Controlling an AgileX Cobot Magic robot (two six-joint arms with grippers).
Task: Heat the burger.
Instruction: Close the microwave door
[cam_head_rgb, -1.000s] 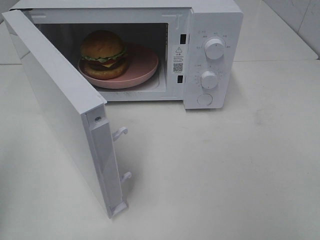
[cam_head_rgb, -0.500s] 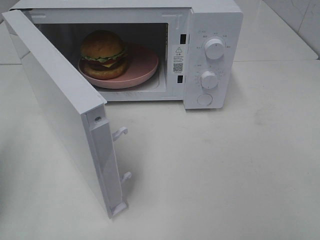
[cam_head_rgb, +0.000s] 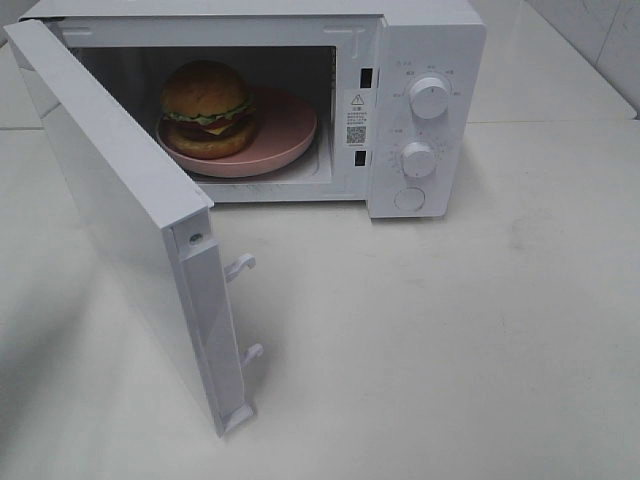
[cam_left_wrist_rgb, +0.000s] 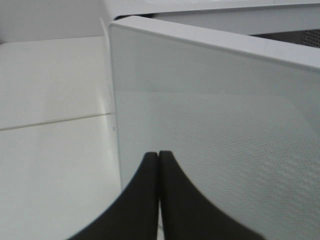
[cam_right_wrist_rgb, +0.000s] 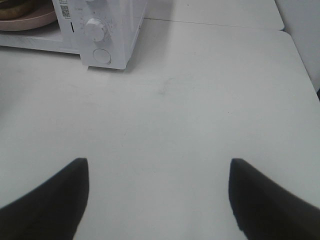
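Burger (cam_head_rgb: 207, 105) on pink plate (cam_head_rgb: 295, 127) inside microwave (cam_head_rgb: 455, 55), left pincer (cam_left_wrist_rgb: 158, 154) pinched together, perhaps touching door (cam_left_wrist_rgb: 225, 125), right pincer (cam_right_wrist_rgb: 159, 161) spread.

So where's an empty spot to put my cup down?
The big bare stretch of table in front of the microwave, right of its open door. Also the strip right of the microwave. Inside is crowded: the burger and pink plate fill it.

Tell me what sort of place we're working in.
Probably a mock kitchen counter: a white microwave with its door open, a burger on a pink plate inside it, and a plain white table underneath.
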